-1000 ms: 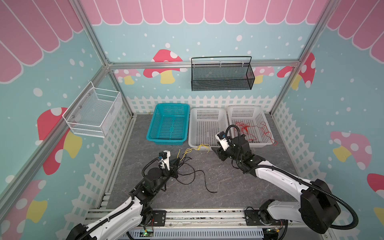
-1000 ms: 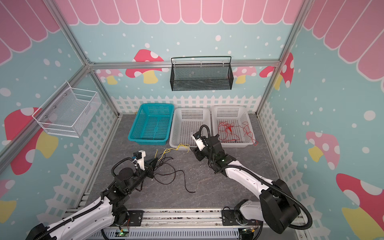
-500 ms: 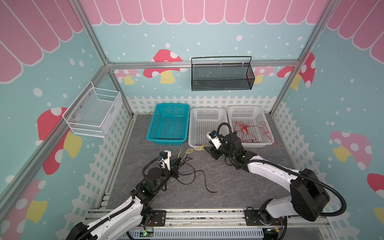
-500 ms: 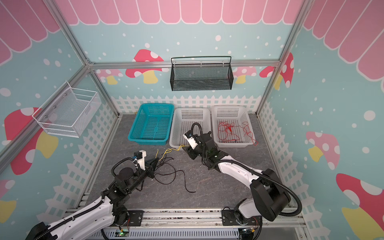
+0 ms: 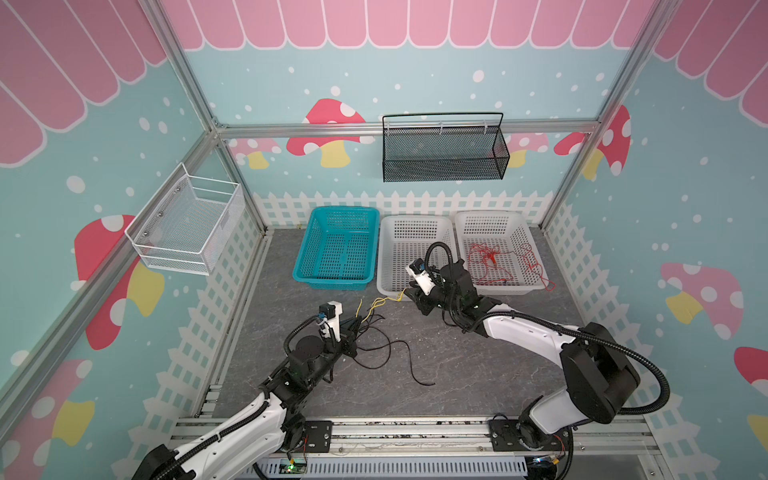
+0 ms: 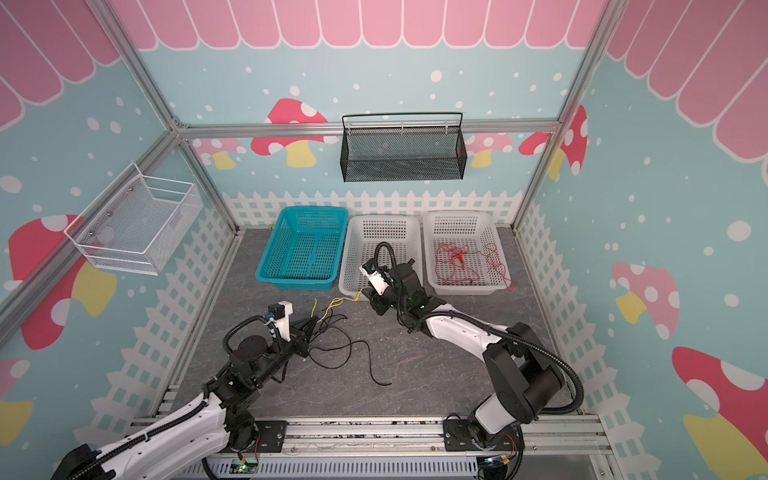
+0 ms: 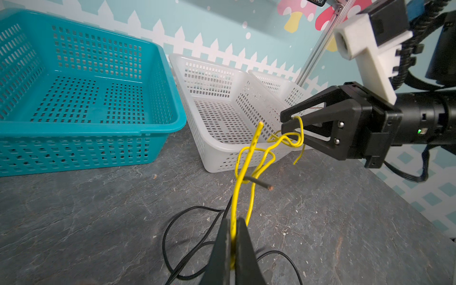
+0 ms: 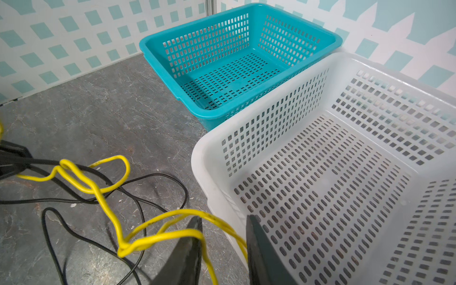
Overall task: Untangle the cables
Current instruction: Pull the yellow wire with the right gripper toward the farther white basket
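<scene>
At 11 o'clock of the mat [image 5: 478,374], teal basket [image 5: 332,279]: rigid perforated plastic. Nearer, approx 8 o'clock, left gripper [image 7: 232,223] pinched tight on yellow cable [image 7: 251,158], no gap. From there toward 1 o'clock, kinked yellow loops raised off the mat, crossed by black cable [image 7: 259,183] w/ bare copper at cut end; more black slack curled flat on grey stone-look surface. Probably very light, springy, smooth-jacketed, so apt to slip; best pinched at a bend near the crossing. At far loop, right gripper [image 7: 283,121] narrow but not clamped, yellow strand btwn jaws. At 12, white basket [image 5: 390,266]; at 1, twin basket [image 5: 488,214] w/ red cable [image 5: 490,259] bunched inside, one loop over rim.
</scene>
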Controlling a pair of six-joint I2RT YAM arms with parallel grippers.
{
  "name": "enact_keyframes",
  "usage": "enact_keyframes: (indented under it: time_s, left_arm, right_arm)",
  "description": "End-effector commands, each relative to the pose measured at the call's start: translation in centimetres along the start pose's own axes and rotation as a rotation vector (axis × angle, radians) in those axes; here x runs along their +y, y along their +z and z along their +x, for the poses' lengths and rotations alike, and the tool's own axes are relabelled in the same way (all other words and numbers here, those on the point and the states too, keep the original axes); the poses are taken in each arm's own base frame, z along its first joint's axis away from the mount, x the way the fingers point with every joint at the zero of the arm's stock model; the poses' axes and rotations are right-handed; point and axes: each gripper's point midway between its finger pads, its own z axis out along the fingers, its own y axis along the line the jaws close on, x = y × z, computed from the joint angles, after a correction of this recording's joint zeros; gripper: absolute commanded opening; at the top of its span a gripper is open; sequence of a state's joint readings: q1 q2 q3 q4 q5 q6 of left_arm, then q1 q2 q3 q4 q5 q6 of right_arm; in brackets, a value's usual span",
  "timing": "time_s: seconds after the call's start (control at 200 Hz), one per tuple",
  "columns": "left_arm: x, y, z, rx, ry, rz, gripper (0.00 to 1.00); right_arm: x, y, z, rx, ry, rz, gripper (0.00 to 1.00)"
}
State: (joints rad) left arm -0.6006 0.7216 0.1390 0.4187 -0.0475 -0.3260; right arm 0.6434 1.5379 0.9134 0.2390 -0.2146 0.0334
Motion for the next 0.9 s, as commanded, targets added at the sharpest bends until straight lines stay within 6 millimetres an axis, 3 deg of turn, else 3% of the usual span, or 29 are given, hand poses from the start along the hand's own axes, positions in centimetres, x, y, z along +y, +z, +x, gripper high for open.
enact_keyframes:
  time_s: [0.0,0.065,0.125,0.365,0.59,0.896]
  left_arm:
    - [-0.2,-0.2,-0.3,-0.020,-0.006,0.018,0.00]
    - [0.1,-0.1,-0.2,-0.016,-0.007,0.003,0.00]
    - [0.4,-0.1,-0.1,-0.014,-0.008,-0.018,0.00]
    - [2.3,-0.1,0.5,0.001,-0.010,-0.119,0.00]
    - [2.6,0.1,0.6,0.012,-0.007,-0.142,0.00]
    - [3.0,0.1,0.8,0.026,0.001,-0.168,0.00]
  right_arm:
    - [-0.1,0.4,-1.6,-0.048,-0.013,0.011,0.15]
    - [-0.3,0.2,-1.8,-0.056,-0.012,0.025,0.04]
    - [-0.7,0.0,-2.0,-0.059,-0.011,0.046,0.00]
    - [-3.7,-2.3,-1.7,-0.062,0.025,0.247,0.00]
    - [-7.0,-5.2,-0.7,-0.036,0.077,0.471,0.00]
    - [-9.1,-8.7,-0.7,-0.028,0.092,0.606,0.00]
